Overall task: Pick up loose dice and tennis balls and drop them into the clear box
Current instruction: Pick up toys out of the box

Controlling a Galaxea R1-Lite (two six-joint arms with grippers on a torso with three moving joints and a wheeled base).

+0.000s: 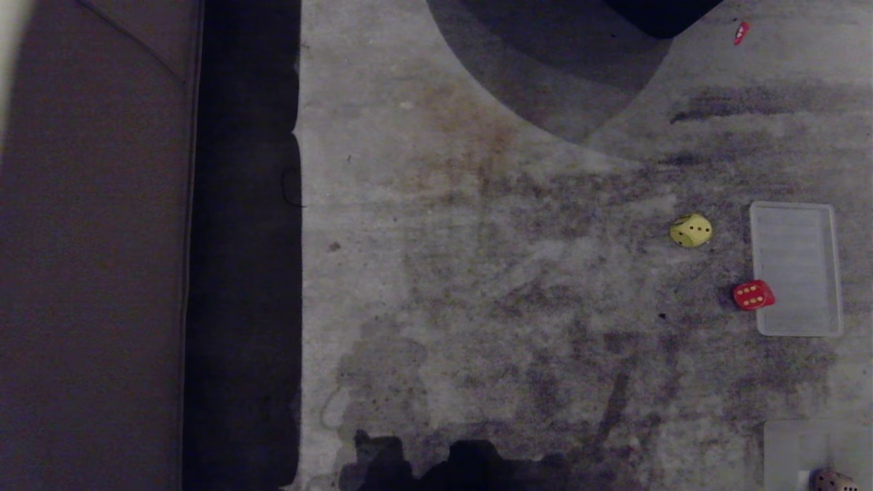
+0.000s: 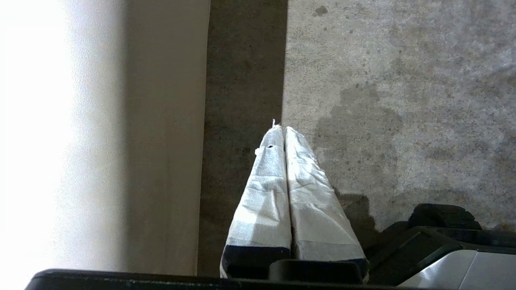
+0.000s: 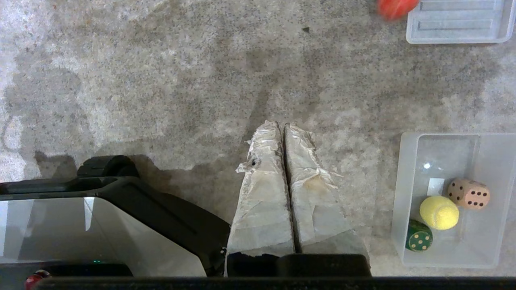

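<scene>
**Two dice loose on the carpet, three pieces already in the clear box**

Head view: grey, stained carpet fills the right two thirds of the frame. A yellow die (image 1: 691,230) sits at right of centre, tipped onto a corner. Lower right of it, a red die (image 1: 753,295) rests against the edge of a flat ribbed lid (image 1: 796,269), whose long side runs up and down the frame. A tan die (image 1: 833,481) shows at the bottom right corner. Neither arm appears here.

Left wrist view: the left gripper (image 2: 284,129) is at centre, taped fingers pressed together, holding nothing, above carpet beside a dark strip.

Right wrist view: the right gripper (image 3: 283,125) is at centre, fingers pressed together and empty. The clear box (image 3: 407,193) stands at lower right, holding the tan die, a tennis ball (image 3: 439,212) and a dark green die (image 3: 419,239).

The dice look stiff, light and smooth; I judge that opposite flat faces give the surest hold. Being cubes, they have no long axis. The ball looks fuzzy and grippy, and should take a squeeze across its middle.
</scene>
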